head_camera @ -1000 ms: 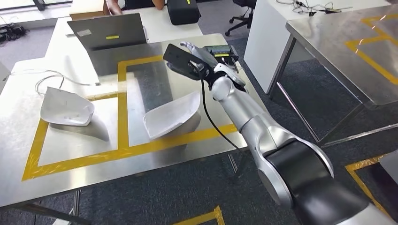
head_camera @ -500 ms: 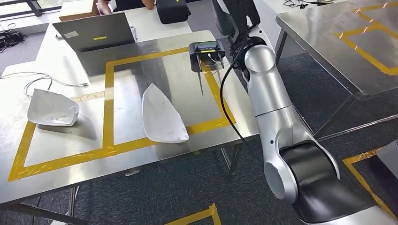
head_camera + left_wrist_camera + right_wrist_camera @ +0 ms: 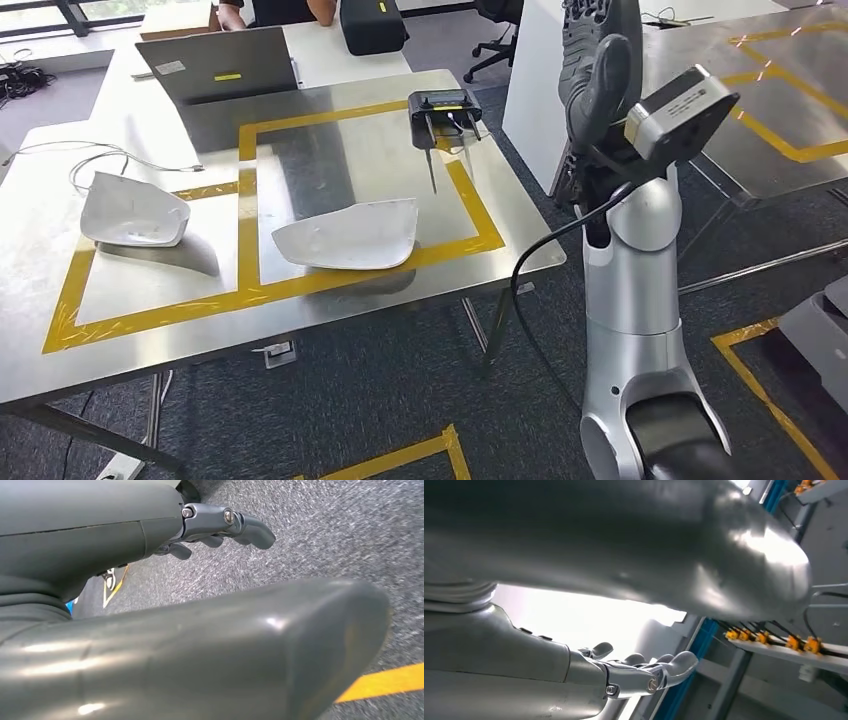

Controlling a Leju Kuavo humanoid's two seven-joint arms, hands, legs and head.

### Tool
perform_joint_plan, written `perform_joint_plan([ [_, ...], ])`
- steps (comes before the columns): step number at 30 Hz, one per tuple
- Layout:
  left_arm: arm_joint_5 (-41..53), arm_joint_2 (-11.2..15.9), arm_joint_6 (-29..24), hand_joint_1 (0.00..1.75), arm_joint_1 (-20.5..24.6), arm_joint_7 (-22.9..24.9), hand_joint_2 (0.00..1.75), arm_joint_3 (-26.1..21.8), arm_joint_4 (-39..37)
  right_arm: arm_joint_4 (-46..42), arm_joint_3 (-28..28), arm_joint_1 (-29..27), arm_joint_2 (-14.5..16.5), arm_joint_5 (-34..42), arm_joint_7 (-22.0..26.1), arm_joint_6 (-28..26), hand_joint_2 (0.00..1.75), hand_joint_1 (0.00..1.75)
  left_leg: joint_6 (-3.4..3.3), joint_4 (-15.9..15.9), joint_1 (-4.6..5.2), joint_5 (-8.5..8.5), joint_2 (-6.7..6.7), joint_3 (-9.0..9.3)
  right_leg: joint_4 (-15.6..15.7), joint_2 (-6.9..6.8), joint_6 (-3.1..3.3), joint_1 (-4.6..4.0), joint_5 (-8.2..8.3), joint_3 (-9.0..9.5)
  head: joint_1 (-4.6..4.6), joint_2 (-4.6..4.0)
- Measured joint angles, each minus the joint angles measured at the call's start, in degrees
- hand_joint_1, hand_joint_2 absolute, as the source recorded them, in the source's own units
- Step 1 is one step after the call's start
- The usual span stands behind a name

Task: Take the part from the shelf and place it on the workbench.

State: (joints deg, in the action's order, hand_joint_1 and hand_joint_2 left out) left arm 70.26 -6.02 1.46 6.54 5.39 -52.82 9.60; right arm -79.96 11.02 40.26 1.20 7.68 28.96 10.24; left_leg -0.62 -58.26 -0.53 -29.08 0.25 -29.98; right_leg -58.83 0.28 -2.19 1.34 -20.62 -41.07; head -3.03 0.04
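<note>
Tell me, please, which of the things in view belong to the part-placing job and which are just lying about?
Job:
- white part inside the taped square on the workbench
- second white part at the bench's left end
- right robot hand, raised and holding nothing

Lying about:
- black device with probes
- laptop
- black bag
- white cable

No legible text, brand, number or sign was found in any view. The laptop (image 3: 232,63), across the workbench from the raised right hand (image 3: 592,50), carries a yellow sticker (image 3: 227,77) and a pale label (image 3: 170,68), both too small to read.
</note>
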Motion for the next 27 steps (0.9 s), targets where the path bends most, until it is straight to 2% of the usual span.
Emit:
perform_joint_plan([
  [1, 0.0, 0.0, 0.0, 0.0, -0.1, -0.1, 0.0, -0.1, 0.0, -0.8, -0.3, -0.9, -0.6, 0.1, 0.5, 0.4, 0.0, 0.0, -0.31, 0.1, -0.1, 0.84, 0.13, -0.73, -2.1, -0.02, -0.2, 0.02, -2.46, -0.95, 0.02, 0.0],
  [3, 0.2, 0.0, 0.0, 0.0, -0.3, -0.1, 0.0, -0.3, 0.0, -2.6, -0.9, -3.9, -1.7, 0.2, 2.5, 1.4, 0.0, 0.0, -0.79, 0.1, -0.09, 2.31, 0.27, -2.46, -9.9, -0.06, -0.49, -0.08, -8.61, -3.08, 0.01, 0.0],
  [4, 0.2, -0.1, 0.0, 0.0, -0.4, -0.2, 0.0, -0.3, 0.0, -3.3, -1.1, -5.9, -2.2, 0.2, 3.6, 1.8, 0.0, 0.0, -0.89, 0.1, -0.03, 2.88, 0.27, -3.26, -13.6, -0.05, -0.55, -0.18, -10.26, -3.61, -0.02, 0.0],
  [5, 0.2, -0.1, -0.1, 0.0, -0.6, -0.2, 0.0, -0.4, 0.0, -4.1, -1.4, -7.9, -2.6, 0.0, 4.7, 2.0, 0.0, 0.0, -0.98, 0.0, 0.06, 3.41, 0.26, -4.06, -16.0, -0.05, -0.51, -0.3, -10.86, -3.51, -0.02, 0.0],
  [6, 0.1, -0.1, -0.1, 0.0, -0.8, -0.3, 0.0, -0.4, 0.0, -5.0, -1.7, -10.1, -3.1, -0.2, 5.7, 2.2, 0.0, 0.0, -1.0, -0.2, 0.18, 3.93, 0.23, -4.89, -16.1, -0.05, -0.29, -0.42, -10.22, -2.21, -0.04, 0.0],
  [7, 0.0, -0.2, -0.1, 0.0, -1.0, -0.4, 0.0, -0.5, 0.0, -6.1, -1.9, -12.1, -3.5, -0.6, 6.6, 2.3, 0.0, 0.0, -0.98, -0.3, 0.31, 4.42, 0.19, -5.69, -14.0, -0.05, 0.09, -0.6, -9.18, 0.22, -0.07, 0.0],
  [8, -0.1, -0.2, -0.1, 0.0, -1.1, -0.5, 0.0, -0.6, 0.0, -7.2, -2.1, -14.0, -3.9, -0.9, 7.2, 2.3, 0.0, 0.0, -0.9, -0.6, 0.4, 4.87, 0.16, -6.34, -10.4, -0.07, 0.63, -0.86, -8.57, 3.62, -0.06, 0.0],
  [9, -0.2, -0.2, 0.0, 0.0, -1.3, -0.7, 0.0, -0.6, 0.0, -8.6, -2.3, -15.6, -4.3, -1.4, 7.8, 2.4, 0.0, 0.0, -0.74, -0.8, 0.56, 5.28, 0.12, -6.89, -6.0, -0.18, 1.25, -1.2, -8.68, 7.16, -0.08, 0.0],
  [10, -0.2, -0.2, 0.0, 0.0, -1.3, -0.9, 0.0, -0.7, 0.0, -9.8, -2.5, -17.1, -4.7, -1.8, 8.2, 2.4, 0.0, 0.0, -0.49, -0.9, 0.65, 5.64, 0.1, -7.1, -2.7, -0.3, 1.76, -1.49, -8.98, 9.67, -0.09, 0.0],
  [11, -0.3, -0.3, 0.0, 0.0, -1.4, -1.1, 0.0, -0.7, 0.0, -10.7, -2.7, -18.5, -5.0, -2.1, 8.5, 2.4, 0.0, 0.0, -0.2, -0.9, 0.67, 5.98, 0.11, -7.13, -0.5, -0.39, 2.22, -1.72, -9.5, 11.18, -0.18, 0.0],
  [12, -0.4, -0.3, 0.0, 0.0, -1.4, -1.3, 0.0, -0.7, 0.0, -11.5, -3.0, -19.9, -5.3, -2.5, 8.7, 2.5, 0.0, 0.0, 0.16, -0.8, 0.68, 6.36, 0.12, -7.11, 0.3, -0.45, 2.57, -1.87, -9.6, 11.53, -0.27, 0.0],
  [14, -0.5, -0.3, 0.0, 0.0, -1.5, -1.7, 0.0, -0.8, 0.0, -12.1, -3.6, -23.1, -5.8, -2.8, 8.8, 2.6, 0.0, 0.0, 0.85, -0.8, 0.61, 6.48, 0.08, -7.38, 0.8, -0.52, 3.32, -1.7, -8.57, 10.97, -0.45, 0.0],
  [15, -0.5, -0.3, 0.0, 0.0, -1.6, -1.8, 0.0, -0.9, 0.0, -12.3, -3.9, -24.8, -5.8, -2.9, 8.7, 2.7, 0.0, 0.0, 1.16, -1.6, 0.57, 5.23, 0.0, -7.86, 1.1, -0.61, 3.76, -1.54, -7.88, 10.45, -0.42, 0.0],
  [16, -0.5, -0.4, 0.0, 0.0, -1.6, -2.0, 0.0, -0.9, 0.0, -12.4, -4.3, -26.7, -5.7, -3.1, 8.7, 2.9, 0.0, 0.0, 1.47, -3.4, 0.51, 2.88, -0.08, -8.53, 1.4, -0.71, 4.05, -1.34, -7.09, 9.76, -0.38, 0.0],
  [18, -0.4, -0.5, 0.0, 0.0, -1.7, -2.2, 0.0, -0.9, -0.1, -13.0, -5.1, -30.3, -5.4, -3.6, 9.1, 2.9, 0.0, 0.0, 2.03, -9.3, 0.22, -3.13, -0.16, -9.77, 1.5, -0.8, 4.28, -1.18, -5.67, 8.21, -0.27, 0.0],
  [19, -0.3, -0.5, 0.0, 0.0, -1.7, -2.3, 0.0, -0.9, -0.1, -13.3, -5.5, -32.1, -5.2, -3.9, 9.4, 2.9, 0.0, 0.0, 2.29, -12.5, 0.1, -5.1, -0.15, -10.07, 1.4, -0.88, 4.19, -1.14, -5.01, 7.4, -0.26, 0.0],
  [20, -0.4, -0.5, 0.0, 0.0, -1.7, -2.4, 0.0, -0.9, 0.0, -13.5, -6.1, -33.9, -5.0, -4.0, 9.6, 3.0, 0.0, 0.0, 2.49, -14.8, 0.01, -5.5, -0.15, -9.82, 1.3, -0.97, 4.08, -1.09, -4.34, 6.47, -0.27, 0.0],
  [21, -0.5, -0.4, 0.0, 0.0, -1.8, -2.5, 0.0, -0.9, 0.0, -13.7, -6.6, -35.5, -4.9, -4.0, 9.7, 3.1, 0.0, 0.0, 2.63, -15.8, -0.05, -4.79, -0.14, -9.05, 1.2, -1.07, 3.92, -1.02, -3.68, 5.54, -0.26, 0.0],
  [22, -0.7, -0.4, 0.0, 0.0, -1.8, -2.5, 0.0, -1.0, 0.0, -13.7, -7.1, -36.7, -4.7, -3.7, 9.7, 3.3, 0.0, 0.0, 2.7, -14.8, -0.1, -3.18, -0.14, -7.3, 1.0, -1.12, 3.73, -0.92, -3.05, 4.54, -0.27, 0.0],
  [23, -0.9, -0.4, 0.0, 0.0, -1.7, -2.6, 0.0, -1.1, 0.0, -13.6, -7.7, -37.9, -4.6, -3.5, 9.7, 3.5, 0.0, 0.0, 2.72, -12.0, -0.16, -1.78, -0.17, -4.58, 0.7, -1.13, 3.48, -0.83, -2.42, 3.62, -0.26, 0.0],
  [25, -1.3, -0.3, 0.1, 0.0, -1.6, -2.9, 0.0, -1.2, 0.0, -13.4, -8.8, -39.9, -4.2, -3.6, 10.0, 3.6, 0.0, 0.0, 2.36, -3.9, -0.03, -2.13, -0.45, 1.41, 0.3, -1.09, 2.74, -0.8, -1.35, 2.55, -0.3, 0.0],
  [26, -1.4, -0.3, 0.1, 0.0, -1.6, -3.0, 0.0, -1.3, 0.0, -13.2, -9.3, -40.8, -4.0, -3.8, 10.1, 3.4, 0.0, 0.0, 1.96, -1.1, 0.07, -2.99, -0.61, 3.16, 0.3, -1.08, 2.33, -0.84, -0.86, 2.43, -0.27, 0.0],
  [27, -1.4, -0.3, 0.2, 0.0, -1.7, -3.0, 0.0, -1.3, 0.0, -12.8, -9.6, -41.6, -3.8, -4.0, 10.2, 3.2, 0.0, 0.0, 1.45, 0.2, 0.26, -3.62, -0.73, 3.8, 0.4, -1.07, 1.9, -0.83, -0.35, 2.47, -0.22, 0.0],
])
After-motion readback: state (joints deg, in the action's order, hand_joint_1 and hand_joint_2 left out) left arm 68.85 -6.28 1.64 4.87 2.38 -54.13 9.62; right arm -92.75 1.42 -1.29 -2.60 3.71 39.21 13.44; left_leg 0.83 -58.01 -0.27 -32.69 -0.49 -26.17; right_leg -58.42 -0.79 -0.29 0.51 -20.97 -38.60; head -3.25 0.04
